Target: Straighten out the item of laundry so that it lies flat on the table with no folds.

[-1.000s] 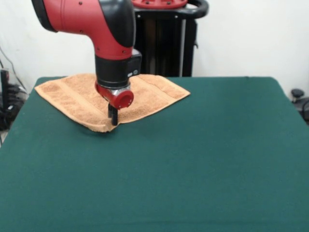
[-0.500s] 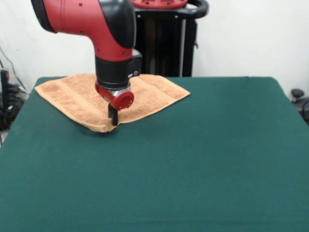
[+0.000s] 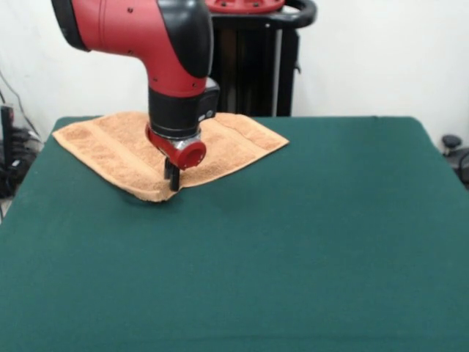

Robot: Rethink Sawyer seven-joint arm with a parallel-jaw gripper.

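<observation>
The tan terry towel [image 3: 117, 150] lies spread on the far left part of the dark green table [image 3: 293, 242], with woven bands running along it. Its near corner points toward the camera and looks slightly thick or lifted at the edge. The red and black arm comes down over the towel. My gripper [image 3: 173, 180] stands at the towel's near corner, with its dark tips down on or just above the cloth. The tips look close together, and I cannot see whether they pinch the towel. The arm hides the towel's middle.
The black robot pedestal [image 3: 253, 59] stands behind the table's far edge. Cables and dark equipment [image 3: 11, 147] sit off the table's left side. A dark object [image 3: 454, 147] shows past the right edge.
The arm has shifted very slightly to the right. The towel lies as before.
</observation>
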